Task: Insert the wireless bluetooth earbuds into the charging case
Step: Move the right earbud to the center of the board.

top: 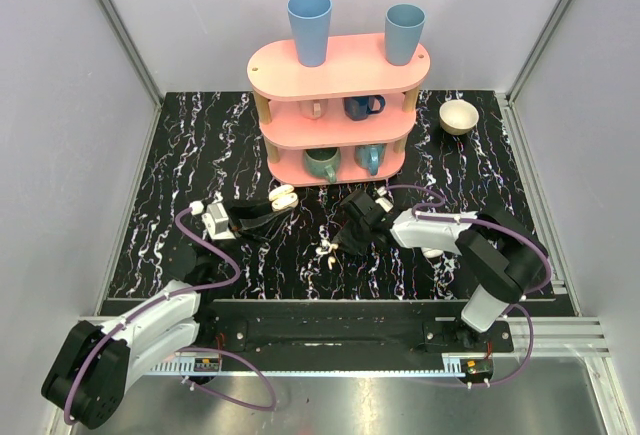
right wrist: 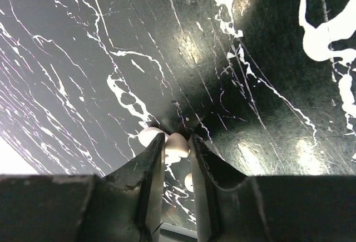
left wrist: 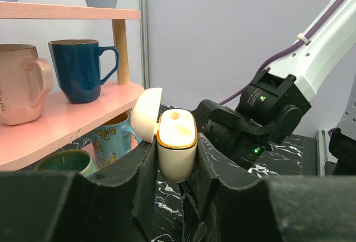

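The cream charging case (left wrist: 177, 144) stands upright with its lid (left wrist: 147, 114) flipped open to the left. My left gripper (left wrist: 176, 156) is shut on its body, and from above the charging case (top: 281, 196) hangs in front of the shelf rack. My right gripper (right wrist: 177, 140) points down at the black marble table and its fingertips pinch one small cream earbud (right wrist: 179, 146). The second earbud (right wrist: 146, 136) lies just outside the left finger. In the top view the earbuds (top: 325, 253) lie at the tip of the right gripper (top: 340, 243).
A pink three-tier rack (top: 340, 80) stands at the back with two blue cups (top: 309, 28) on top and mugs (left wrist: 83, 69) on its shelves. A beige bowl (top: 459, 116) sits at the back right. Grey walls close in both sides.
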Controlling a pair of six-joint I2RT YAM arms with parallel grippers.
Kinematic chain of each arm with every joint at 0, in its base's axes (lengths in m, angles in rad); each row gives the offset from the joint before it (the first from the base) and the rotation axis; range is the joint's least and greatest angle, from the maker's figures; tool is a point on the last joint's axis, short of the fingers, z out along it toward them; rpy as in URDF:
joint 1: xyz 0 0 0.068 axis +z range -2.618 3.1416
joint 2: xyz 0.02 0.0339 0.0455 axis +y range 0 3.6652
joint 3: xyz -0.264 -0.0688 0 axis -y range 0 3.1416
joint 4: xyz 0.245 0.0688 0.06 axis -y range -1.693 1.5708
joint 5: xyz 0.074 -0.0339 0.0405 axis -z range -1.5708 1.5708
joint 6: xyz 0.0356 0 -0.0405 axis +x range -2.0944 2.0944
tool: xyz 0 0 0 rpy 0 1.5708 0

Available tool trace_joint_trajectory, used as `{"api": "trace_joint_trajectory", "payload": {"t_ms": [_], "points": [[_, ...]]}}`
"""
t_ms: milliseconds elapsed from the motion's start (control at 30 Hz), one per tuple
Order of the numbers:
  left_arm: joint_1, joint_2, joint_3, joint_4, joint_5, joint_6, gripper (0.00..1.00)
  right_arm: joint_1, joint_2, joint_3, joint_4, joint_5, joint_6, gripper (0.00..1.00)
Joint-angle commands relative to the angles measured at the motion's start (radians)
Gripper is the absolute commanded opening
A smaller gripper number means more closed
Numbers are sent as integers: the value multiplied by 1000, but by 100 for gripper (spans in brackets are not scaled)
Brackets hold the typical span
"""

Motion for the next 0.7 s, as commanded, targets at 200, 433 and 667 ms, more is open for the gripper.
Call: {"api": "trace_joint_trajectory", "payload": {"t_ms": [200, 433, 667], "points": [[5, -3, 15, 280, -18, 2, 0, 9, -39, 3, 15, 48, -125, 20], [5, 1, 16, 277, -15, 3, 0, 9, -186, -44, -35, 152, -227, 19], [5, 18, 18, 290, -12, -6, 0, 7, -240, -69, -29, 158, -346, 27]]}}
